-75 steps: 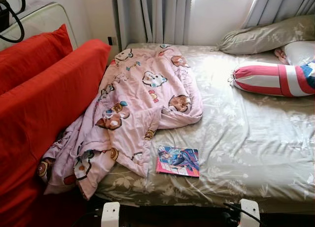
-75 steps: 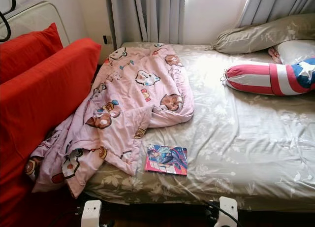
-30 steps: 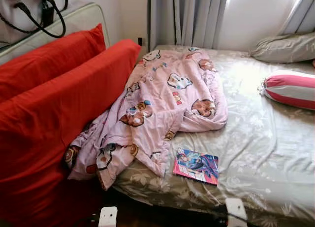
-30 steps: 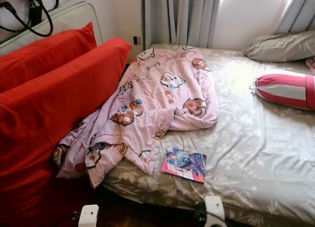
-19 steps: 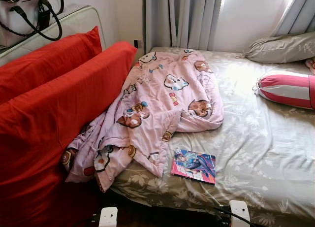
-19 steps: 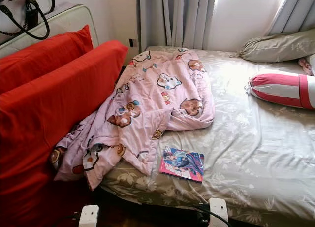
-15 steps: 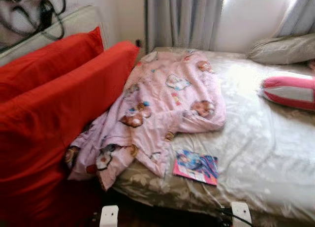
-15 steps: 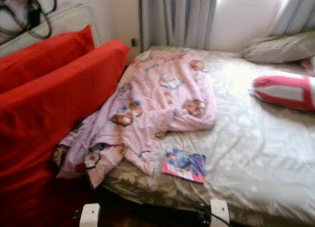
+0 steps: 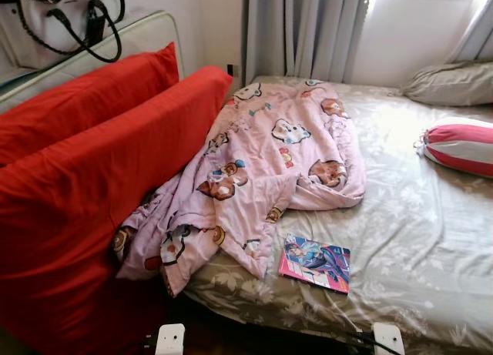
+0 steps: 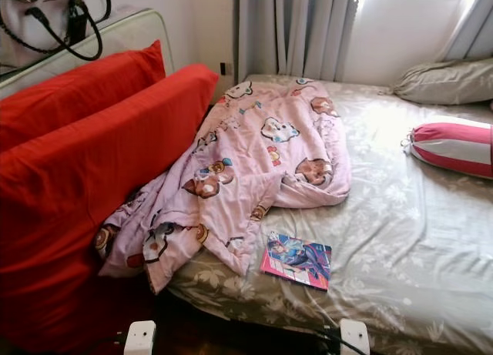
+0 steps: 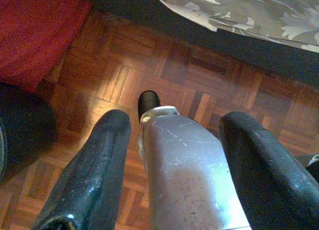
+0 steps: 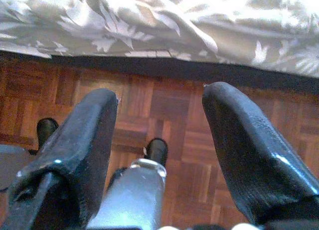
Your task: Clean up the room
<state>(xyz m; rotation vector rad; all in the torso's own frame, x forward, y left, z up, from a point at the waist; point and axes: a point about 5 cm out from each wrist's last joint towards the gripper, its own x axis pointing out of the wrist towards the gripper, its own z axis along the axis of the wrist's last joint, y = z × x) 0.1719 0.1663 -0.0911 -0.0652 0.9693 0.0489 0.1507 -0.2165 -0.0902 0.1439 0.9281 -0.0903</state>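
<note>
A crumpled pink cartoon-print blanket (image 9: pixel 269 166) lies along the left side of the bed (image 9: pixel 431 239). Its lower end hangs over the foot corner against the red cushions. A colourful thin book (image 9: pixel 316 262) lies flat on the floral sheet near the foot edge, just right of the blanket's tip. Both arms hang low by the bed's foot. My left gripper (image 11: pixel 177 119) is open over the parquet floor, with a silver part of me below it. My right gripper (image 12: pixel 160 94) is open too, with nothing between its fingers, close to the overhanging sheet (image 12: pixel 164 25).
Two big red cushions (image 9: pixel 92 185) stand along the bed's left side, a white handbag (image 9: pixel 62 24) behind them. A red-and-white striped bolster (image 9: pixel 462 147) and a grey pillow (image 9: pixel 451 84) lie at the right. Curtains (image 9: pixel 308 31) hang at the back. Wooden floor (image 11: pixel 164 70) runs under the bed.
The whole picture has swung: the handbag and more of the red cushions show now, and the bolster sits near the right edge. Blanket and book lie as before.
</note>
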